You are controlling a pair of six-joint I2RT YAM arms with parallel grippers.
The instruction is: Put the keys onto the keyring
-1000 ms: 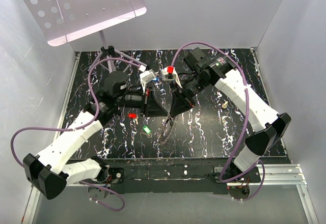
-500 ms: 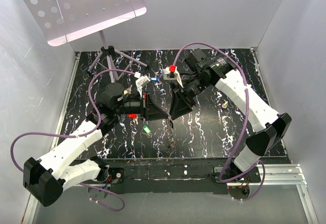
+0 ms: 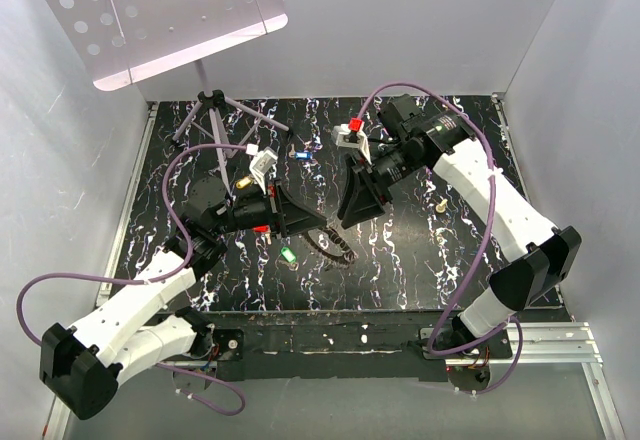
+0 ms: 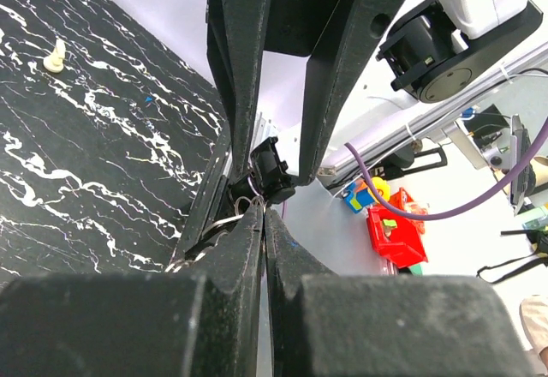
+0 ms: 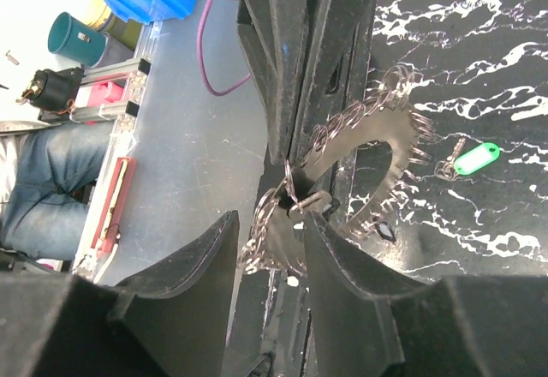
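Mid-frame in the top view, the left gripper (image 3: 318,226) is clamped tight on the toothed keyring (image 5: 377,150). The right gripper (image 5: 272,221) stands part open around the ring's lower edge, perhaps touching it. A green key (image 5: 475,158) lies left of it on the table (image 3: 420,260).

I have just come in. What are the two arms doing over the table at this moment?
The left claw is shut on the toothed keyring and holds it over the black marbled table. The right claw faces it, with its fingers open on either side of the ring's edge; no key shows between them. A green key, a red key and a blue key lie on the table, so these are not yet on the ring.
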